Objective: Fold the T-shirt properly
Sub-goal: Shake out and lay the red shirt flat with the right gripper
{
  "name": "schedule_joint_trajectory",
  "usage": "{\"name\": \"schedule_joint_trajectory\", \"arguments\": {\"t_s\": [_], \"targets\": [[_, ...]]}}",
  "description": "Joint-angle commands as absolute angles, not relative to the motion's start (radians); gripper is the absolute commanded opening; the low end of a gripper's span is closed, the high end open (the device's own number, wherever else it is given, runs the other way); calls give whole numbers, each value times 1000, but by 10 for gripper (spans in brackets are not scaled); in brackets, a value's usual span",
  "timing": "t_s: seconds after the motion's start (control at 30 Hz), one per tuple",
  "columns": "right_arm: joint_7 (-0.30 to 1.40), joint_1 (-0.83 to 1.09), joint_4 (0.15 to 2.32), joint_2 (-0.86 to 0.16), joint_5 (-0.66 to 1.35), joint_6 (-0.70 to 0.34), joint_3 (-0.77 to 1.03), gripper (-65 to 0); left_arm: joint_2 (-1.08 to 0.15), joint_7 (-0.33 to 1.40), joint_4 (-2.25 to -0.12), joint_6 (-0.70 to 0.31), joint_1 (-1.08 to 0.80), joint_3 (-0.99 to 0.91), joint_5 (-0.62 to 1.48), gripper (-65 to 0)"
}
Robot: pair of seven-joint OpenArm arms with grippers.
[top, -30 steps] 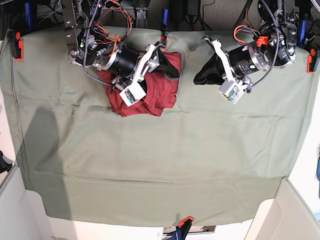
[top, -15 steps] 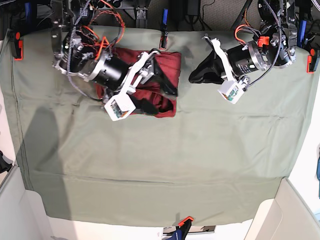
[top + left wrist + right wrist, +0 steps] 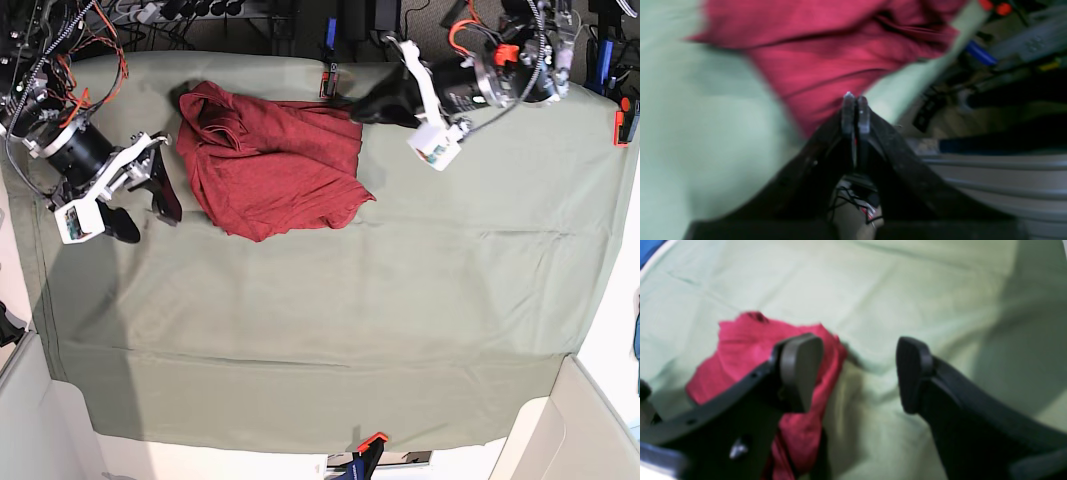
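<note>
Base view, going left to right: we see the right end effector (image 3: 147, 205) with fingers spread apart, empty, beside the T-shirt (image 3: 275, 165). The shirt lies crumpled near the far edge of the green bench cloth (image 3: 400, 300). Farther right, our left end effector (image 3: 352, 105) is pressed together at the shirt's far right corner.

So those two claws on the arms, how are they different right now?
The left gripper has its jaws pressed together, shut on nothing; the right gripper stands wide open. The left one hangs by the far edge of the table cloth, beside the T-shirt's corner; the right one sits at the other side, just off the shirt. Both have dark fingers, and neither is holding the shirt.
</note>
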State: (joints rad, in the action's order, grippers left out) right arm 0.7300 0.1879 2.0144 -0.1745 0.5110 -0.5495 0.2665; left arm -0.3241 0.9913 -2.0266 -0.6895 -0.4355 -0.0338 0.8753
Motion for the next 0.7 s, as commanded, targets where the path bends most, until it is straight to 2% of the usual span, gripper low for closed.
{"name": "schedule_joint_trajectory", "arguments": {"t_s": [0.0,0.2,0.33,0.53,0.67], "targets": [[707,181,2020,-179,540,-549,269,-272,-321,950,-2041,-698,-432,-14,874,-650],[703,179,1898,-179,594,-550,239,-273,-233,878,-2041,-698,-417,158,669,-650],[703,178,1882,-163,609,-551,196,-273,-175,831,-2035,-698,-396,201,590,-650],[652,159,1834,-100,520,-554,104,-273,-105,817,-1930,-698,-367,204,579,-650],[632,114,1792,-94,468,-553,77,-273,-84,815,-1870,-698,-331,204,579,-650]]}}
